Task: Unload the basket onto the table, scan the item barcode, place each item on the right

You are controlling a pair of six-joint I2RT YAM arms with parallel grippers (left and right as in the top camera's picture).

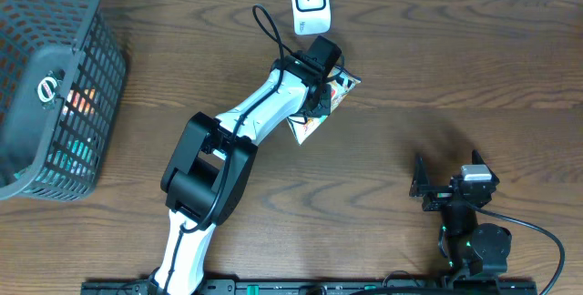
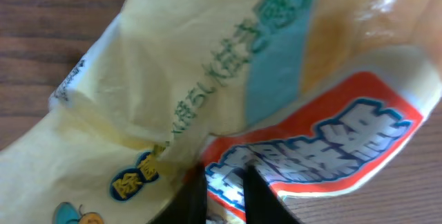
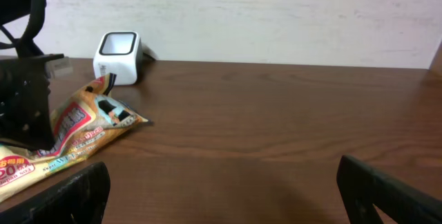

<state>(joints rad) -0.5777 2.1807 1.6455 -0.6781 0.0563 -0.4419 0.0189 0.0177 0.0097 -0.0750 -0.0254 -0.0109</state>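
packet (image 3: pixel 90 124) sits pinched in the narrow left pincer (image 2: pixel 224 173) near the scanner (image 1: pixel 310 2), right pincer (image 3: pixel 224 182) gaping wide.

Warm packet on a dark brown wood-grain table (image 1: pixel 437 67)
The snack packet (image 2: pixel 173 65) is pale yellow and orange, with a teal stripe and a red band of blue-and-white lettering; the far scanner (image 1: pixel 310 2) is white, the left basket (image 1: pixel 96 58) dark grey mesh.

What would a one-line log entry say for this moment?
left tool: pinching snack packet | snack packet: near scanner | right tool: open, empty, apart
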